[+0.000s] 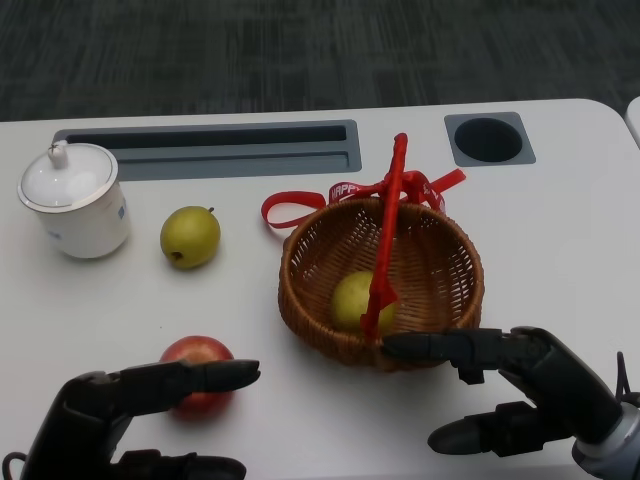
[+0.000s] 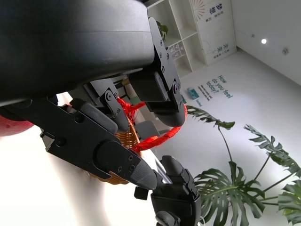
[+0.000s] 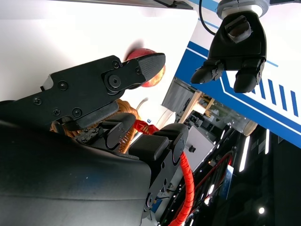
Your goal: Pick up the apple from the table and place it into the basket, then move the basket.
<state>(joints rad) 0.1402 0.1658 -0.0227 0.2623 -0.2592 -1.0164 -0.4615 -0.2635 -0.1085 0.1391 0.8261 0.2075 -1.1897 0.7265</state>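
- The left hand [image 1: 150, 400] hovers at the near edge of the white table [image 1: 560, 230], fingers spread and holding nothing; its upper fingers reach across the near side of the red apple [image 1: 197, 355], though whether they touch it cannot be told.
- The apple sits on the table, outside the basket and well to its left; in the left wrist view only a red sliver [image 2: 11, 127] of it shows behind the hand [image 2: 113, 141].
- The right hand [image 1: 510, 385] is also spread and holds nothing, its upper fingers pointing left with the tips at the near rim of the wicker basket [image 1: 440, 250].
- Inside the basket lies a yellow-green pear [image 1: 352, 298], partly crossed by the basket's upright red handle [image 1: 390, 230].
- A red ribbon [image 1: 300, 208] trails from the basket's far rim onto the table.
- A second green pear [image 1: 190, 237] rests to the left of the basket, beyond the apple.
- A lidded white cup [image 1: 75, 200] stands left of that pear.
- Farthest back, a long grey tray slot [image 1: 210, 150] and a round recess [image 1: 488, 138] are set into the table.
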